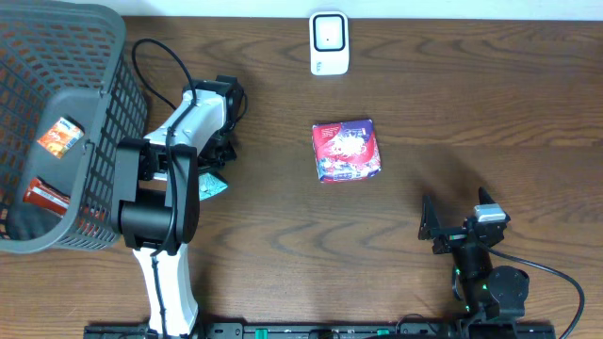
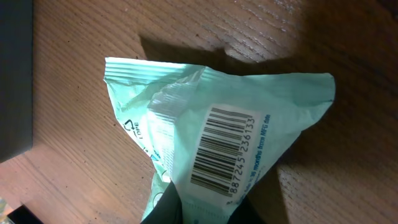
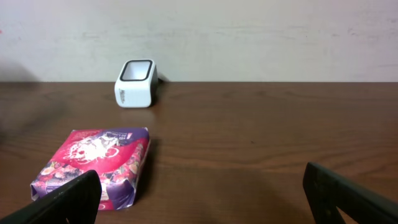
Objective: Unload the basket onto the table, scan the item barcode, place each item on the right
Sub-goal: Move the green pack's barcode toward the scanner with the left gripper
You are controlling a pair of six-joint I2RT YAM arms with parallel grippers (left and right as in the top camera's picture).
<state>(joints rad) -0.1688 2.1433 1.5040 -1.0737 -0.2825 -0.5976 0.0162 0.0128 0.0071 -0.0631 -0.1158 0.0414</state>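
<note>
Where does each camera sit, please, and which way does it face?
Overhead: above the table, looking down at basket, scanner, pink packet; left arm, right arm show.
Left wrist: on that arm, facing down at green packet, barcode showing; left claw pinches it.
Right wrist: low, facing the wall; open right claw at bottom.
Shared: overhead and right wrist show scanner, pink packet.

The table (image 1: 471,113) holds a pink packet (image 1: 346,151) and scanner (image 1: 329,42) ahead of the right gripper (image 3: 199,177), a basket (image 1: 118,113) far left.

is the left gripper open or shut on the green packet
Shut: the left gripper pinches the green packet at its lower edge.
</note>
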